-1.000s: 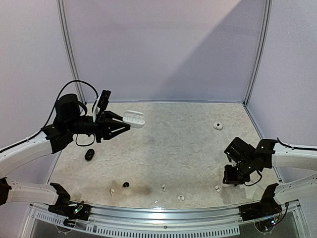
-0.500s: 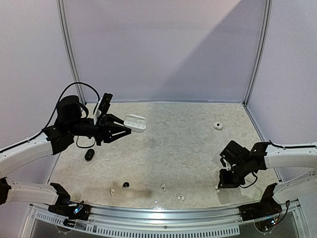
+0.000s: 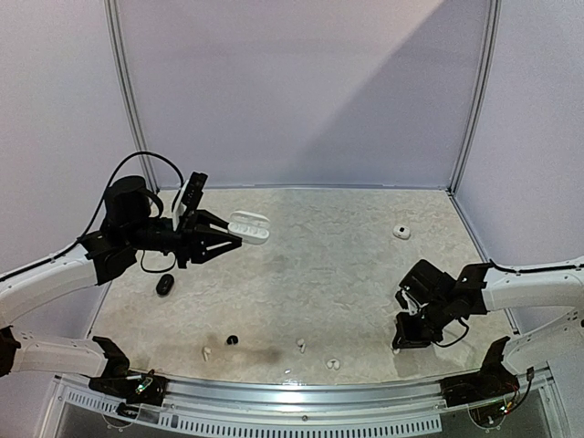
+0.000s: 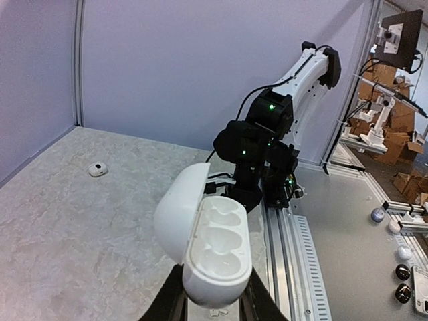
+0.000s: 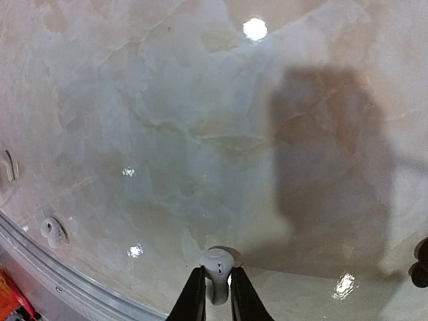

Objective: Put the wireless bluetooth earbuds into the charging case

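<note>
Glossy marble-look worktop (image 3: 347,265), pale, reflective; walled left, back and right, metal rail along near edge. Broad open middle. Smooth white pebble-shaped charging case (image 4: 207,244), lid flipped up, moulded wells showing, clamped in left gripper (image 4: 212,304) above worktop's far left. Right gripper (image 5: 214,294) low by near-right edge, nearly closed, pinching small rounded white earbud (image 5: 215,264) lying on worktop. Second white earbud (image 5: 53,231) nearby beside rail.

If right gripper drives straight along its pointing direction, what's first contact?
The white earbud sits between the right gripper fingers; straight on, it meets the tabletop just beneath, likely almost immediately.
</note>
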You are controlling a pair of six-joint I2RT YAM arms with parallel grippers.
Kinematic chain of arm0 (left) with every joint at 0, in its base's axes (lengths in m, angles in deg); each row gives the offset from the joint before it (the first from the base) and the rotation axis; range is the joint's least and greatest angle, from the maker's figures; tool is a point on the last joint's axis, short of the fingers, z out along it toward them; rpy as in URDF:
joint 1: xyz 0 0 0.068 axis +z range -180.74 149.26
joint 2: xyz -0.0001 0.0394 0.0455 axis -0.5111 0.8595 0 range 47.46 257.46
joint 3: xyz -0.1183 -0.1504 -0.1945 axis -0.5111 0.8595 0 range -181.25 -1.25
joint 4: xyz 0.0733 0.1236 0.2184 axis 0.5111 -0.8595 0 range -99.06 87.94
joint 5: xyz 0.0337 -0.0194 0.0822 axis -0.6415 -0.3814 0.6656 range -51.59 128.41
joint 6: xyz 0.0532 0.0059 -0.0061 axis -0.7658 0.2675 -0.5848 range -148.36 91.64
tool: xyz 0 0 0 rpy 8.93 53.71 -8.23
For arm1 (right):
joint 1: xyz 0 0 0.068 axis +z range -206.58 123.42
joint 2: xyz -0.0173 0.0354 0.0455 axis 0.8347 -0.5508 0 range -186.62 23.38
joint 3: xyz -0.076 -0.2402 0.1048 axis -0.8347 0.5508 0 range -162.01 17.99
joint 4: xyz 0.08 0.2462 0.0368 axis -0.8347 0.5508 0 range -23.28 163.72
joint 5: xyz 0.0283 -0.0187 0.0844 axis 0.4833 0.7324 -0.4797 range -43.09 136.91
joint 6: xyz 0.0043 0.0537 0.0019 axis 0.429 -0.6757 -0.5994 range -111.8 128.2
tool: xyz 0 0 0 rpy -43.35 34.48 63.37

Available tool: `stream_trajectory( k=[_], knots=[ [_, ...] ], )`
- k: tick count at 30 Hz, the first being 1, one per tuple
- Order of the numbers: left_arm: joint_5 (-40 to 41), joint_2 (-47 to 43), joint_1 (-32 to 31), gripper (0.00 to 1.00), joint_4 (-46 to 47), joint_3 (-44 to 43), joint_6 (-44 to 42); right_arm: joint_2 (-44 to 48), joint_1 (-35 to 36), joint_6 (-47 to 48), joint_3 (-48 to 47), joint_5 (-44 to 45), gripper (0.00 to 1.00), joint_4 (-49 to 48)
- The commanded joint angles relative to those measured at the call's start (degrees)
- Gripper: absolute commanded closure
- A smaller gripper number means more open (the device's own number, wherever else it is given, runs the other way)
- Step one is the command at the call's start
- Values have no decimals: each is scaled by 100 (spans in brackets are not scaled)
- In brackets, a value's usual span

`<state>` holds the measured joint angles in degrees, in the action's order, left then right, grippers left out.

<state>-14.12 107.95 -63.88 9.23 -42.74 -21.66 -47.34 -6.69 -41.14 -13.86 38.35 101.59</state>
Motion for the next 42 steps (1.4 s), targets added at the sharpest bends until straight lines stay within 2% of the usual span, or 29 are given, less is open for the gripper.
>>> stream_trajectory(
  k=[1,5,11,19,23,27,33,37,42],
  knots=[
    [-45,-26,-96,100,-79,89,-148,-34,50,-64,58,30,93,307],
    [-55,-24,-96,100,-124,72,-184,168,52,-93,-1,47,100,418],
    [-177,-11,-96,100,-53,50,-200,570,54,150,-460,29,100,574],
    [-759,1,-96,100,599,113,-275,1052,217,1644,-2757,548,100,316],
    [-861,14,-112,100,527,49,-554,666,617,2728,-3806,468,100,-286],
    [-979,59,-129,100,423,-53,-541,-152,1095,3748,-4837,63,100,-787],
    [-956,85,-173,100,65,-183,-652,-1420,1544,5009,-6452,-686,100,-709],
    [-888,99,-184,100,-50,-242,-661,-1973,1607,5451,-6905,-845,100,-419],
    [-829,129,-192,100,-66,-254,-644,-2051,1631,5772,-6921,-1043,100,-367]
  ],
)
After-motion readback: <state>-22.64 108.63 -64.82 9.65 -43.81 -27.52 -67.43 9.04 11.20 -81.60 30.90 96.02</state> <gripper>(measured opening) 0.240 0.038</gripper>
